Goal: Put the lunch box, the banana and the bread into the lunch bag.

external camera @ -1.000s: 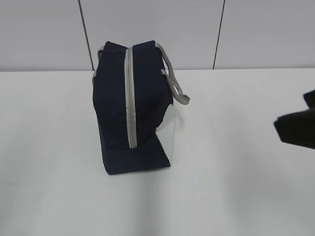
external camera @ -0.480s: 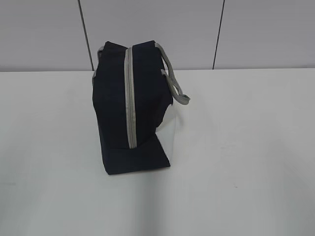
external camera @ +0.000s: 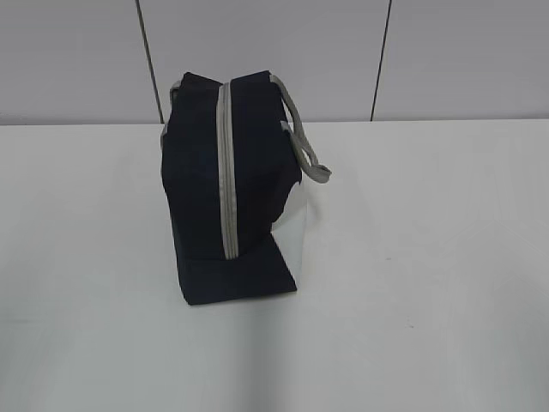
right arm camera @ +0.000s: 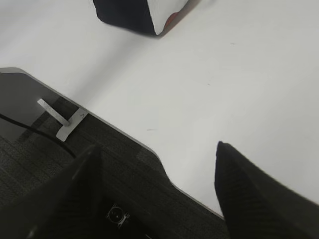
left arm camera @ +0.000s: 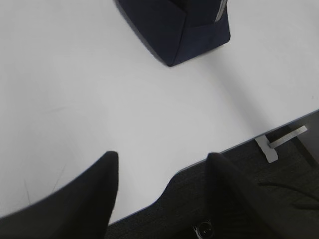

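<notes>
The lunch bag (external camera: 227, 193) stands on the white table (external camera: 412, 257), dark navy with a grey zipper running down its near face, a white side panel and grey strap handles. Its zipper looks closed. Its corner shows at the top of the left wrist view (left arm camera: 184, 25) and of the right wrist view (right arm camera: 134, 12). My left gripper (left arm camera: 162, 157) is open and empty over the table's front edge. My right gripper (right arm camera: 157, 147) is open and empty, also at the front edge. Neither gripper shows in the exterior view. The lunch box, the banana and the bread are out of view.
The table's front edge (left arm camera: 239, 144) has a curved cut-out, with dark floor below. A grey metal bracket (left arm camera: 279, 142) sits by the edge; it also shows in the right wrist view (right arm camera: 62, 122). A grey panelled wall (external camera: 274, 60) stands behind the table.
The dark right gripper that showed at the right edge of the exterior view a second ago has left that view. The bag has not moved.
</notes>
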Motion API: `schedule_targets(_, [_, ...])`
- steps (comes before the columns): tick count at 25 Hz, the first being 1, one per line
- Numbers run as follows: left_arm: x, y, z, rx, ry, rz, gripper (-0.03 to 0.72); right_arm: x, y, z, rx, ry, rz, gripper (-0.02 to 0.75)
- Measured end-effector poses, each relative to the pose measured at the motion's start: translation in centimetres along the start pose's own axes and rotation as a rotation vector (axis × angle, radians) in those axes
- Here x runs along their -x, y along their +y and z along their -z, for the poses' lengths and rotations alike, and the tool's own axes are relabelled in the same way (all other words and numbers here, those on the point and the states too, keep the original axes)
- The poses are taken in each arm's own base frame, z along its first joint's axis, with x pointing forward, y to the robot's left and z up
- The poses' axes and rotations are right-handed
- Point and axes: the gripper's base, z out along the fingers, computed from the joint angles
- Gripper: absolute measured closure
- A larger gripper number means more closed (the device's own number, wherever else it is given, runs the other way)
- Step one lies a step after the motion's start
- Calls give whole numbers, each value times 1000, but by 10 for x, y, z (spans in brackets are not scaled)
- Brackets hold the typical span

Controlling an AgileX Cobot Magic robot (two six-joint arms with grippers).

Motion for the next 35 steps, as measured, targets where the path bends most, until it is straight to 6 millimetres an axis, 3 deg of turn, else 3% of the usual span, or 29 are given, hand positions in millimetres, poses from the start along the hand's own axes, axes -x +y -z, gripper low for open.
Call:
schedule_targets(22, [-1,0,2,13,-16,5,339,0,-1,0,-16,1,-7,222])
schedule_targets(35, [-15,-6,19,208,-191,96,371,-3,1,4,-417,-35,-283,223])
